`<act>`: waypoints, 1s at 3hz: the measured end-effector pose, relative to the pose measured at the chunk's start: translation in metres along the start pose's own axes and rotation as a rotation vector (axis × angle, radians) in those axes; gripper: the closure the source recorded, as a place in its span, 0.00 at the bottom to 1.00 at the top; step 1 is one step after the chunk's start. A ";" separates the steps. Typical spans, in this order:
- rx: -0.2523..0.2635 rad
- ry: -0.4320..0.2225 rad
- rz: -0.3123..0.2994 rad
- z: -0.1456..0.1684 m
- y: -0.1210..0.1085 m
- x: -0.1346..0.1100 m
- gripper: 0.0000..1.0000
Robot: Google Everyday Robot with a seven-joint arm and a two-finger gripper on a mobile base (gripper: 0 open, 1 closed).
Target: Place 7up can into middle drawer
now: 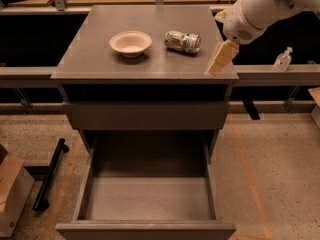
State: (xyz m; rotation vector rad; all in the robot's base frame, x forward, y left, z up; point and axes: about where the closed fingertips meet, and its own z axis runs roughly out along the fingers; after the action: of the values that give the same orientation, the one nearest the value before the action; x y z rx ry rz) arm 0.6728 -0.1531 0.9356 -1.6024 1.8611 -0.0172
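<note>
The 7up can [183, 41], green and silvery, lies on its side on the grey cabinet top [100, 59], right of centre. My gripper [222, 59] hangs from the white arm over the top's front right corner, a little right of and nearer than the can, not touching it. The middle drawer [150, 199] is pulled out wide open below, its flat floor bare, with nothing in it.
A cream round bowl [130, 43] stands left of the can. A shallower shut drawer front [145, 115] sits above the open drawer. A black bar [50, 174] and a cardboard box [12, 196] lie on the floor at left. A clear bottle [283, 60] stands at right.
</note>
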 end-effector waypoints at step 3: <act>-0.006 -0.050 0.047 0.022 -0.008 0.001 0.00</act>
State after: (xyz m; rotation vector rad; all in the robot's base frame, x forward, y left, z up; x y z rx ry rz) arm 0.6899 -0.1473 0.9215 -1.5490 1.8608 0.0489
